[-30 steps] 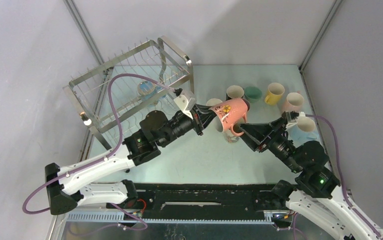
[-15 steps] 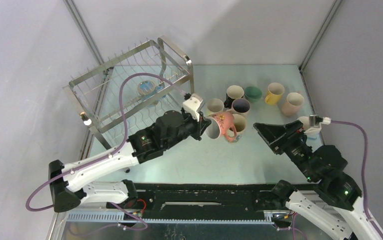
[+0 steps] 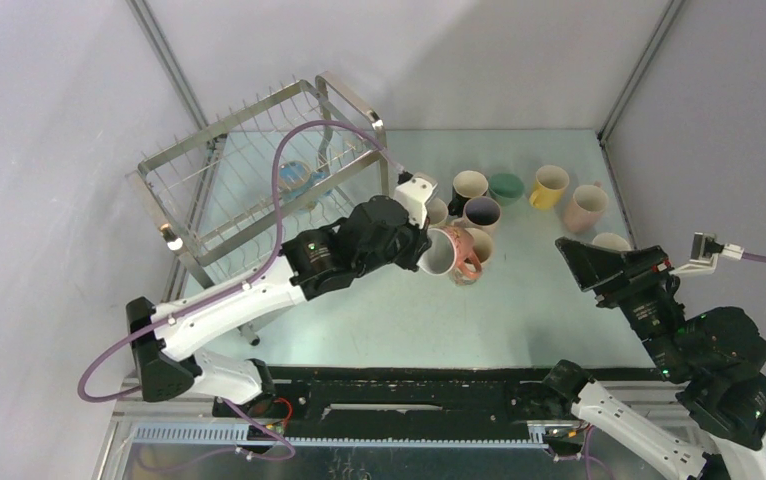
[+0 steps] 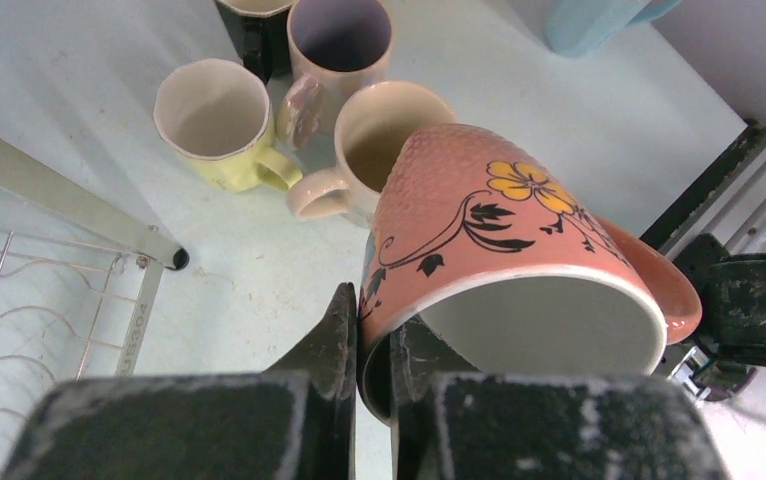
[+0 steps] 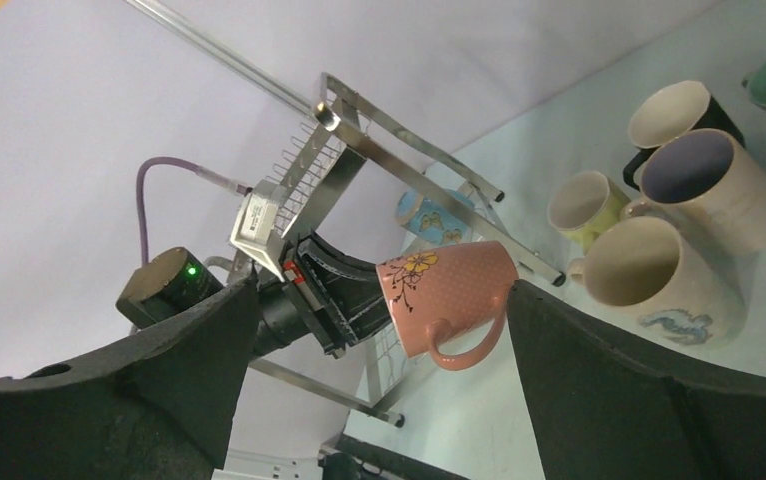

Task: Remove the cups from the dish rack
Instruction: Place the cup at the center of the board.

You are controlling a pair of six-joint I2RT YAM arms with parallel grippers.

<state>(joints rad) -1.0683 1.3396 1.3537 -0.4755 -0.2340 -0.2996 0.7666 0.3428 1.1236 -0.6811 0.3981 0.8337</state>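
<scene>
My left gripper [image 4: 374,310] is shut on the rim of a pink cup [image 4: 499,230] with a yellow flower. One finger is inside the rim and one outside. The pink cup [image 3: 451,252] hangs tilted on its side above the table, handle down, next to a beige cup [image 3: 480,243]. My right gripper [image 3: 577,258] stands open and empty well to the right of it. The right wrist view frames the pink cup [image 5: 449,290] between wide fingers [image 5: 639,380]. The dish rack [image 3: 259,180] stands at the back left with a blue cup [image 3: 294,178] inside.
Several cups stand on the table: lime [image 4: 214,120], lavender-lined [image 3: 482,212], black [image 3: 469,185], green [image 3: 505,187], yellow [image 3: 549,186], pale pink [image 3: 586,207]. A light blue one [image 3: 611,241] sits just behind my right gripper. Grey walls enclose the table.
My right gripper has opened wide and drawn back to the right, away from the pink cup. My left arm has turned and carried the cup down.
</scene>
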